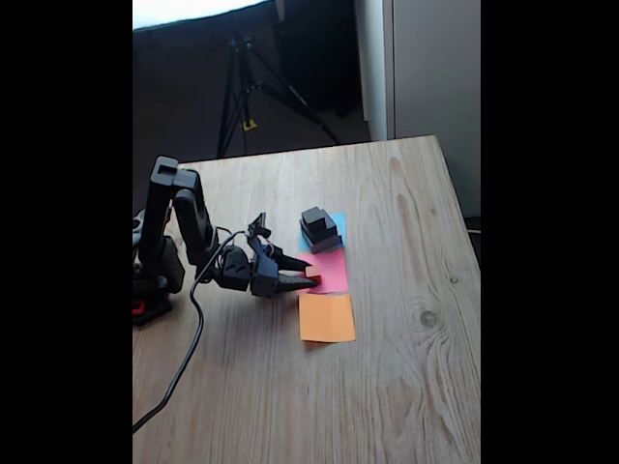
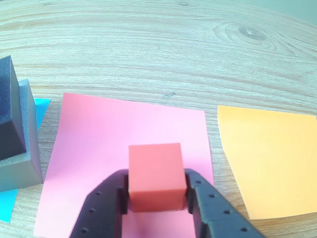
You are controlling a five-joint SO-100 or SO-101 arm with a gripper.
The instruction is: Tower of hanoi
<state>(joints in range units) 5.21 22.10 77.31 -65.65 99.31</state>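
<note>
Because each Hanoi move carries one block to a free pad or onto a larger block, the gripper [image 2: 157,198] is clamped on the red cube [image 2: 155,171], a jaw on each flank, low over the pink square [image 2: 99,148]. At 9 o'clock in the wrist view the stack [image 2: 15,144] sits on the blue square [image 2: 42,105], with the orange square [image 2: 270,158] bare at 3 o'clock. The cube is small, matte and sharp-edged.
</note>
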